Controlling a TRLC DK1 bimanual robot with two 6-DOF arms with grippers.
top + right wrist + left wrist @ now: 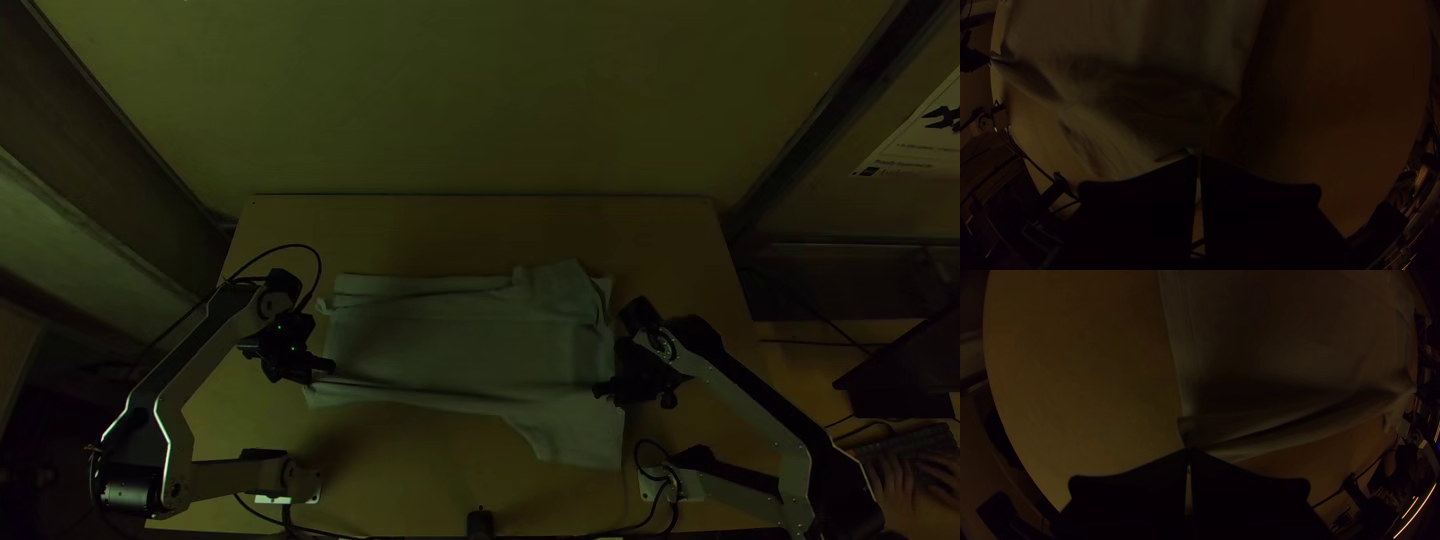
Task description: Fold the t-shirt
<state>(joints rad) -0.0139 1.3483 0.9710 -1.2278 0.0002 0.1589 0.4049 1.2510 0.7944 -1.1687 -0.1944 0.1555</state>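
T-shirt (450, 350) spread on bench (420, 450), wrinkled. Left hand (1188, 451) clamped on near left corner, right hand (1199, 156) on right edge. Near-side fold seemingly in hand; next: lift both evenly, carry far.

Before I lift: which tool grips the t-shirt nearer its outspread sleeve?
The right tool, pinching the t-shirt beside that sleeve; the left tool pinches the opposite end.

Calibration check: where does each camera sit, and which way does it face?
Top: fixed high over the table's near edge, facing steeply down; shows left arm and right arm.
Left wrist: on that arm, facing the t-shirt; left pincer at bottom edge.
Right wrist: same on its arm; right pincer at bottom edge.
Shared: all three see t-shirt and table.
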